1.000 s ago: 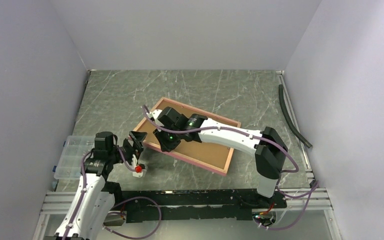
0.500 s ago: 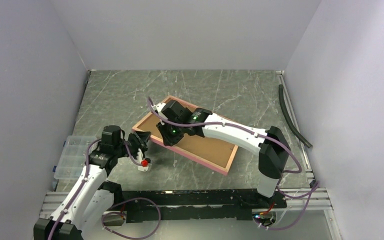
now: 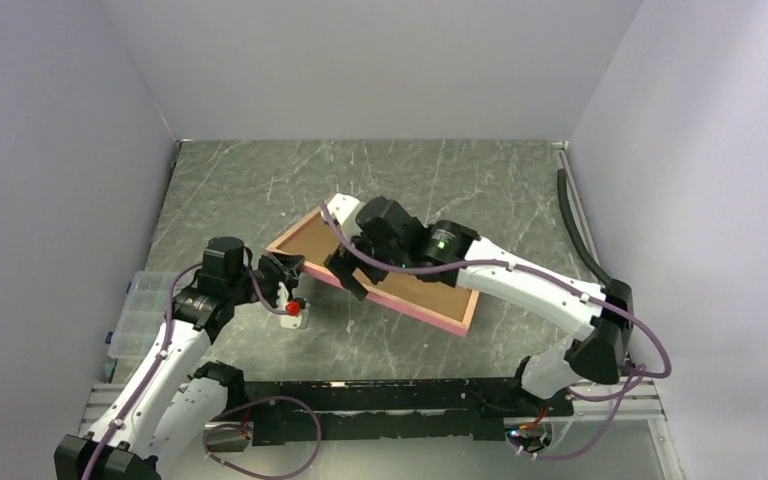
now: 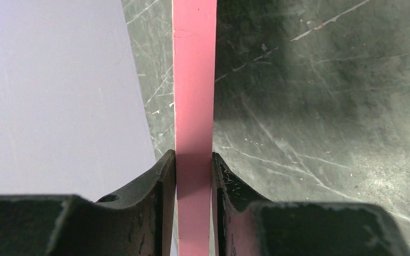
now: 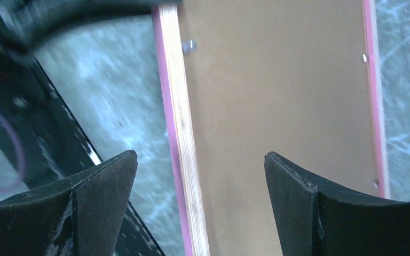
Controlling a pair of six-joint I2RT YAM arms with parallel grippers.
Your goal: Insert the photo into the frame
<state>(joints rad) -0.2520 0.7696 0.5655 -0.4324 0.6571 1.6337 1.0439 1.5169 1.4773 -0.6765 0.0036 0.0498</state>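
Observation:
The frame [image 3: 415,293] is held back-up above the table, brown inside a thin pink border, and its left end looks slightly raised. My left gripper [image 3: 287,268] is shut on that left end. In the left wrist view the pink edge [image 4: 194,80] runs straight up between the left gripper's [image 4: 194,160] two fingers. My right gripper [image 3: 348,275] hovers open over the frame's near long side. In its wrist view the pale wood rim [image 5: 177,117] passes between the right gripper's [image 5: 200,160] spread fingers without touching them. The photo is out of view.
A clear plastic organiser box [image 3: 143,312] sits at the table's left edge beside the left arm. A black hose [image 3: 585,235] lies along the right wall. A metal rail [image 3: 380,392] with the arm bases runs along the near edge.
My left gripper has moved in and shut on the frame's left end. My right gripper has let go of the frame, opened wide and drawn back to the right. The frame has shifted right.

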